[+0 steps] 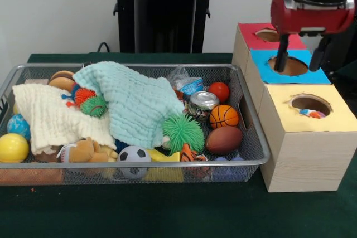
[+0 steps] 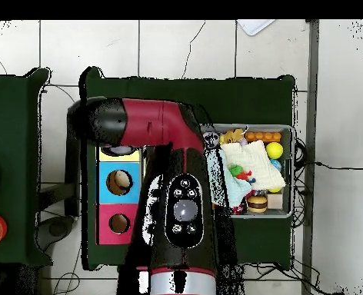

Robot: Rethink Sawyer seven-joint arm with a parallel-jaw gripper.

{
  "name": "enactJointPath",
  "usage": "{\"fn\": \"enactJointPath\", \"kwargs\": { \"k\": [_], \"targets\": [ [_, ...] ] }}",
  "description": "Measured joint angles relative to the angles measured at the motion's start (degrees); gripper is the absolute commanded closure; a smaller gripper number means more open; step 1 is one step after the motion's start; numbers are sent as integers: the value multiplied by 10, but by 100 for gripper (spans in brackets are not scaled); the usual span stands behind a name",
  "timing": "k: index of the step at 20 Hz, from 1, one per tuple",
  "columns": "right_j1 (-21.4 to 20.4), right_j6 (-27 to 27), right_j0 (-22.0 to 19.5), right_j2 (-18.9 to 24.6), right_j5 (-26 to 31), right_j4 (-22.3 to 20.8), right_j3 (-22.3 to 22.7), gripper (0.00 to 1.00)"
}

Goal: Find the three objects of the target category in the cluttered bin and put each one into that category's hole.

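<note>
My gripper (image 1: 300, 58) hangs at the top right of the front view, open and empty, its two black fingers (image 1: 281, 54) spread above the blue-topped box's hole (image 1: 290, 66). The yellow-topped box (image 1: 304, 137) stands in front of it. A bit of white fabric with coloured spots (image 1: 311, 113) shows inside its round hole (image 1: 310, 104). The silver wire-mesh bin (image 1: 134, 166) is to the left, full of toys. No spotted fabric shows clearly in it. In the overhead view my arm hides the gripper and most of the yellow top (image 2: 108, 154).
A mint cloth (image 1: 136, 104) and a cream cloth (image 1: 53, 118) cover much of the bin. Around them lie balls, a can (image 1: 203, 102), a green spiky ball (image 1: 183, 132) and a brown football (image 1: 224, 140). The red-topped box (image 1: 257, 36) stands behind the blue one.
</note>
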Motion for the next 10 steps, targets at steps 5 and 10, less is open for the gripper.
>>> {"fn": "enactJointPath", "kwargs": {
  "k": [5, 10],
  "targets": [
    [-18, -1, -47, 14, 0, -25, 0, 0],
    [-15, -15, -114, 39, 0, -70, 0, 0]
  ]
}}
